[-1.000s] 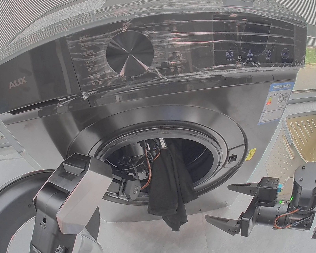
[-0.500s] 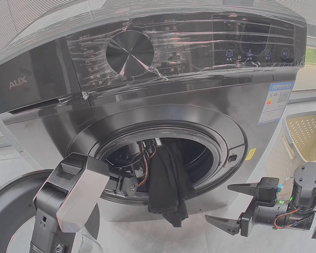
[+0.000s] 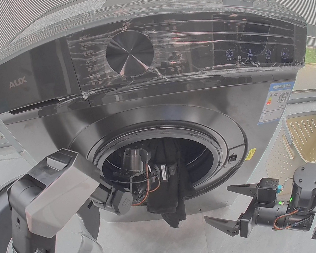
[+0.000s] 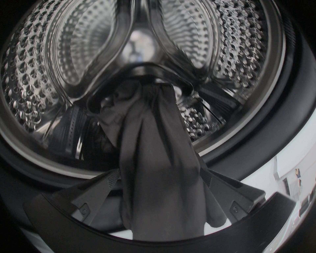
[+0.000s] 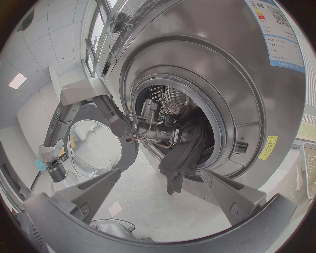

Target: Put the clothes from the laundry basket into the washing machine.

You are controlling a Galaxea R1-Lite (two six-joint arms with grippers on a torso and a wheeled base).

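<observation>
Hanging over the 6 o'clock lip of the washing machine (image 3: pixel 202 105) opening, the dark garment (image 3: pixel 171 188) runs lengthwise from inside the drum (image 4: pixel 39 66) out toward the floor (image 3: pixel 147 250). Left fingers (image 4: pixel 95 191) spread, straddling the cloth without pinching it. Right fingers (image 3: pixel 242 189), also apart, sit at 4 o'clock, well clear. Judgement: left arm nearer; push inward along that axis.
</observation>
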